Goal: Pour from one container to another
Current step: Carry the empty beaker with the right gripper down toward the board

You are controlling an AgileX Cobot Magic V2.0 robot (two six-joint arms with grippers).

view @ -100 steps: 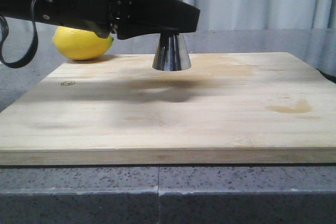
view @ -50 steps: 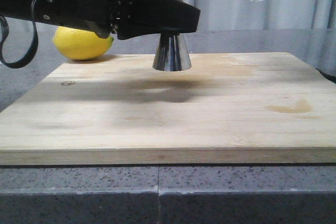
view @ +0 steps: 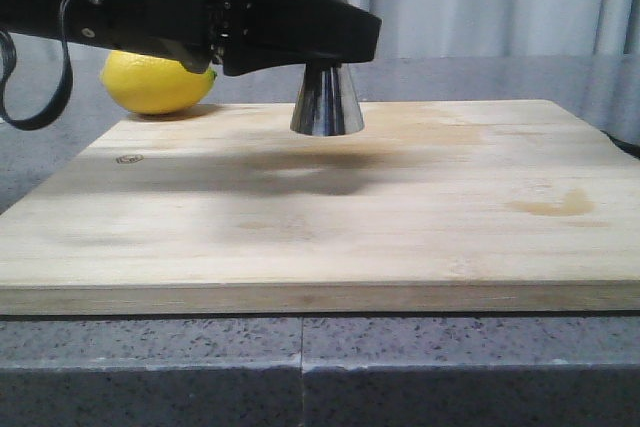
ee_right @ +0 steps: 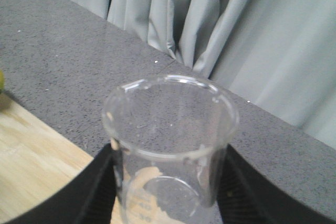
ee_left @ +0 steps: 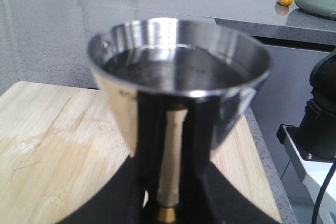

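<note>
Front view, change: half a second ago the right end effector with the beaker showed at the top right, above the pale wooden cutting board (view: 400, 237); now it is out of frame, so I judge the pour finished and the arm drawn away.
Front view, jigger: the tall shiny steel hourglass jigger (view: 326, 102) is held in the air above the board, the left end effector (view: 330, 42) clamped on its waist; a yellow lemon (view: 155, 82) lies behind the board on the grey counter (view: 450, 367).
Left wrist view, contents: the jigger's upper cup (ee_left: 178, 72) holds clear liquid nearly to the rim.
Right wrist view, contents: the small clear glass beaker (ee_right: 170, 150) sits upright in the right end effector (ee_right: 170, 192), held past the board's edge, and looks empty.
</note>
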